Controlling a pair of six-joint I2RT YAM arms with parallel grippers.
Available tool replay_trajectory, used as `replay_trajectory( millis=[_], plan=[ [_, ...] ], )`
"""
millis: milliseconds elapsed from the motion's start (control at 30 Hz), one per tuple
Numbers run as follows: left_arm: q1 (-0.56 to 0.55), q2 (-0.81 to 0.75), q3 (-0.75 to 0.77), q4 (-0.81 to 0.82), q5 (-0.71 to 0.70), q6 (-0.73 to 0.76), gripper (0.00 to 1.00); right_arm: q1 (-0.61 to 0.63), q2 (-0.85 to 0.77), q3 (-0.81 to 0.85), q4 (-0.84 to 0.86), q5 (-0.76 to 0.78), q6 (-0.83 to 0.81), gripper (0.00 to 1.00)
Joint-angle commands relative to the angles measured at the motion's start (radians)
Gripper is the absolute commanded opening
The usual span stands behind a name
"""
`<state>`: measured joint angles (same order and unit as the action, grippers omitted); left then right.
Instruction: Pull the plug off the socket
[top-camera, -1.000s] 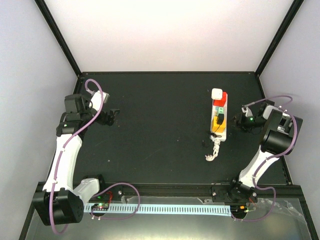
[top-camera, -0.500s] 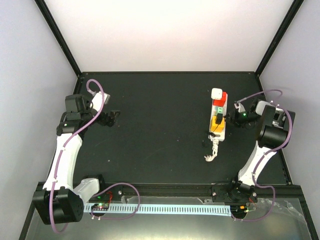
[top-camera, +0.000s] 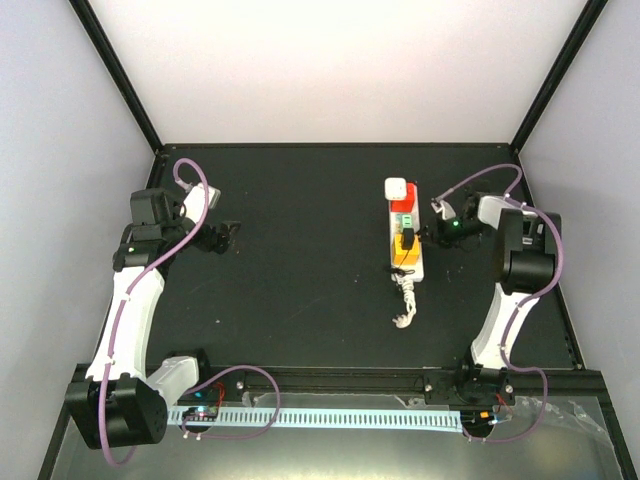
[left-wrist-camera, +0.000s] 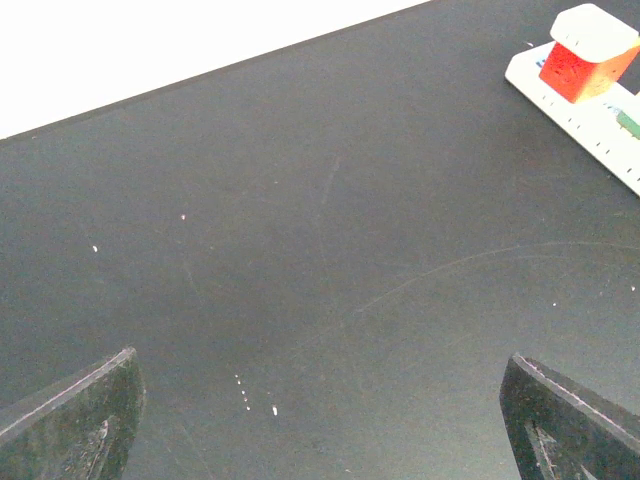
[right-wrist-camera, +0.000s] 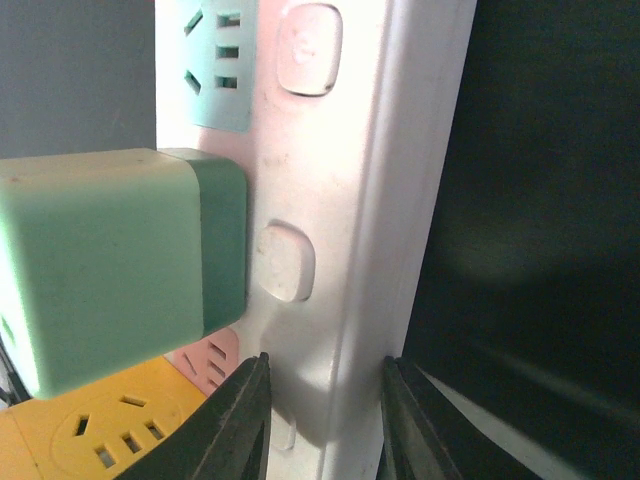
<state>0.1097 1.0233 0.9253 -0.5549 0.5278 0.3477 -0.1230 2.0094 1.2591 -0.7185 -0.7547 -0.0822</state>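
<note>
The socket is a long white power strip lying right of the table's middle, with a short white cord stub at its near end. A white-and-red block sits on its far end, and a black plug stands on a yellow outlet. The right wrist view shows a green plug seated beside a pink and a yellow outlet face. My right gripper is shut on the socket's right edge. My left gripper hangs open at the far left, holding nothing.
The black table is framed by black rails and pale walls. In the left wrist view the strip's far end and its red-and-white block lie at the upper right, well away from that gripper.
The right gripper has moved left, narrowed onto the socket's right edge, and the whole strip has slid left. The left arm has not moved.
</note>
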Motion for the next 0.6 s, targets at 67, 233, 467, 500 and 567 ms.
replay_trajectory(
  millis=[67, 233, 467, 500, 567],
  plan=[
    [-0.005, 0.011, 0.033, -0.029, 0.0, 0.03, 0.99, 0.085, 0.011, 0.015, 0.004, -0.023, 0.042, 0.32],
    [-0.005, 0.007, 0.035, -0.048, -0.006, 0.051, 0.99, 0.19, 0.004, -0.009, 0.01, -0.016, 0.06, 0.32],
    [-0.005, 0.006, 0.042, -0.126, 0.028, 0.14, 0.99, 0.33, -0.011, -0.029, 0.062, -0.085, 0.113, 0.33],
    [-0.004, 0.006, 0.043, -0.14, 0.053, 0.16, 0.99, 0.347, -0.009, -0.027, 0.068, -0.109, 0.12, 0.34],
    [-0.006, 0.009, 0.044, -0.178, 0.107, 0.206, 0.99, 0.372, -0.012, -0.032, 0.08, -0.158, 0.123, 0.36]
  ],
)
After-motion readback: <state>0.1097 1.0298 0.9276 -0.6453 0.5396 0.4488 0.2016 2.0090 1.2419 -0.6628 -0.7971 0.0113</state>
